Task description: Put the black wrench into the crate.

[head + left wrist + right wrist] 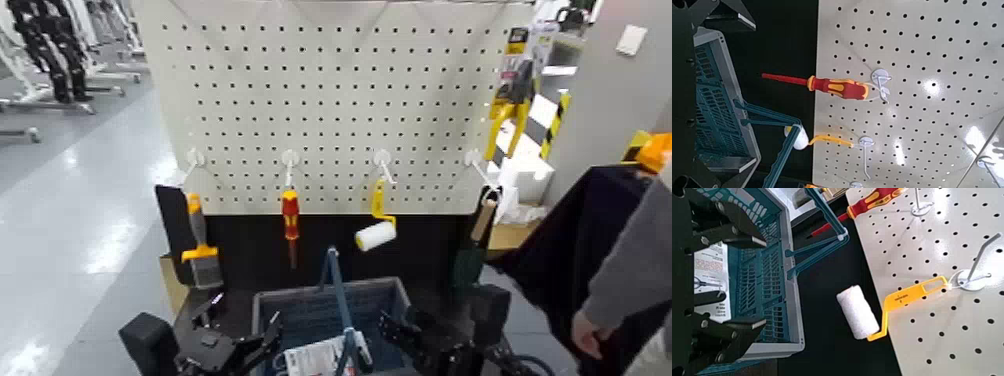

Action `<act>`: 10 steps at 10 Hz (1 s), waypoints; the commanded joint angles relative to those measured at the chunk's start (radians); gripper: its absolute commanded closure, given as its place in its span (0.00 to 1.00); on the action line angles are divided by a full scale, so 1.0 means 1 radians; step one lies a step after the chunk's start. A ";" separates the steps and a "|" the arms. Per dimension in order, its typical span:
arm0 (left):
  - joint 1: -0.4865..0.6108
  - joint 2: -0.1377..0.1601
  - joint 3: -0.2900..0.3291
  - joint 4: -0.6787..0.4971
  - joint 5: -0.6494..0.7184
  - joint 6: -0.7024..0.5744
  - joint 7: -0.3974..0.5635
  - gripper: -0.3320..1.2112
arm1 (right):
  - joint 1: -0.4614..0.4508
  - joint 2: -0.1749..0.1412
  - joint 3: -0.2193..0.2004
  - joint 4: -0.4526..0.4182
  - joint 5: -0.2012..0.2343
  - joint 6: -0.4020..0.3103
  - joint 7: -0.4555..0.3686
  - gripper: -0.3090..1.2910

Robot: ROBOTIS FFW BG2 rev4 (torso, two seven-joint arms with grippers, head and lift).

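The black wrench (474,240) hangs from the rightmost pegboard hook, long, slim and dark. It is out of both wrist views. The crate (298,303) stands below the board, with its blue bar handle (337,295) raised and a white card inside. It also shows in the left wrist view (715,94) and in the right wrist view (754,274). My left gripper (235,352) is low at the crate's left side, open and empty (746,94). My right gripper (405,340) is low at the crate's right side, open and empty (764,282).
The other hooks hold an orange-handled brush (200,245), a red-and-yellow screwdriver (290,215) and a yellow-handled paint roller (376,235). A cardboard box (172,282) stands at the lower left. A person's grey sleeve (630,260) and hand (590,335) are at the right, by a black-draped stand (585,225).
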 commanded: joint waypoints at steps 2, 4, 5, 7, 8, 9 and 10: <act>0.000 0.000 -0.001 0.000 0.000 0.000 0.000 0.29 | 0.000 0.003 0.000 -0.008 -0.001 -0.015 0.005 0.23; 0.000 0.000 0.001 0.000 0.002 0.000 0.000 0.29 | 0.009 0.001 0.002 -0.026 0.005 -0.052 0.005 0.24; 0.000 0.000 0.002 0.000 0.002 0.000 0.000 0.29 | 0.020 -0.002 0.008 -0.029 0.011 -0.132 0.005 0.25; 0.005 -0.002 0.007 -0.002 0.003 0.000 0.000 0.29 | 0.081 -0.002 0.023 -0.054 0.052 -0.308 -0.043 0.26; 0.009 -0.002 0.010 -0.003 0.003 0.000 0.000 0.29 | 0.127 0.003 0.026 -0.067 0.080 -0.397 -0.090 0.26; 0.016 -0.003 0.012 -0.006 0.003 0.000 0.000 0.29 | 0.169 0.008 0.028 -0.078 0.120 -0.478 -0.130 0.26; 0.019 -0.003 0.013 -0.008 0.003 0.000 0.000 0.29 | 0.210 0.008 0.028 -0.092 0.155 -0.547 -0.176 0.26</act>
